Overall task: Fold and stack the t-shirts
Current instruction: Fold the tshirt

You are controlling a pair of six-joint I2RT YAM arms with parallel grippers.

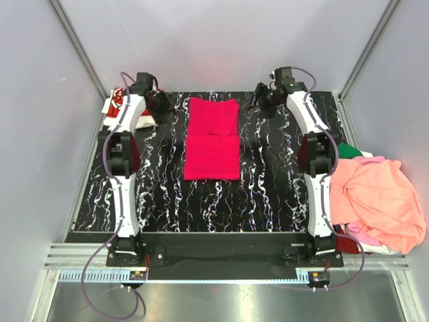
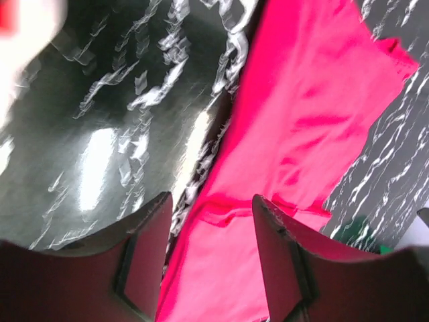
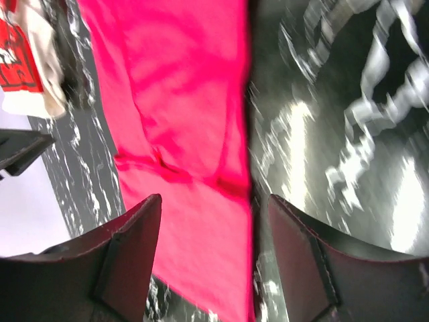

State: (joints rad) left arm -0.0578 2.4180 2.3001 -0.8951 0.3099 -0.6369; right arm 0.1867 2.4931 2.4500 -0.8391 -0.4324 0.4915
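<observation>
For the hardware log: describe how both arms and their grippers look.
Both the left arm and right arm have white link shells with black joints and black bases. A purple cable loops from each base. The left gripper and right gripper each have two dark, broad fingers.

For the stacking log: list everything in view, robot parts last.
folded crimson-pink cloth t-shirt: one, crimson-pink, table centre
white cloth t-shirt with red print: one, white and red, far-left corner
crumpled salmon-orange cloth t-shirt: one, salmon-orange, atop heap at right edge
green cloth: one, green, heap's far side
pink cloth: one, pink, under heap
black white-veined table top: one, black and white
left end effector: one, dark, open
right end effector: one, dark, open
</observation>
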